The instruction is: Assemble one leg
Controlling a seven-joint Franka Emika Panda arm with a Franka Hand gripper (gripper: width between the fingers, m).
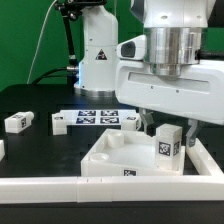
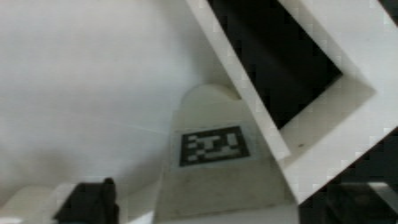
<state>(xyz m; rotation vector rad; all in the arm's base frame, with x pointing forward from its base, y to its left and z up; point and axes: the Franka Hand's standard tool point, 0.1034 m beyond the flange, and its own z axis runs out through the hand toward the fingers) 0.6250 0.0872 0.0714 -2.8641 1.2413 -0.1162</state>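
Note:
My gripper point(image 1: 169, 133) is open around a leg point(image 1: 168, 143), a small white cuboid peg with a black-and-white tag. The leg stands upright on the near corner of the large white panel point(image 1: 118, 156), at the exterior view's right. In the wrist view the leg point(image 2: 215, 150) runs up between my dark fingers point(image 2: 89, 200), with the panel point(image 2: 89, 80) behind it. The leg's lower end touches the panel. Two more legs point(image 1: 17, 122) point(image 1: 60, 123) lie on the black table at the exterior view's left.
The marker board point(image 1: 100, 117) lies flat behind the panel. A low white rail point(image 1: 40, 185) runs along the table's front edge, and another white piece point(image 1: 206, 160) stands at the panel's right. The robot's base point(image 1: 96, 50) stands at the back.

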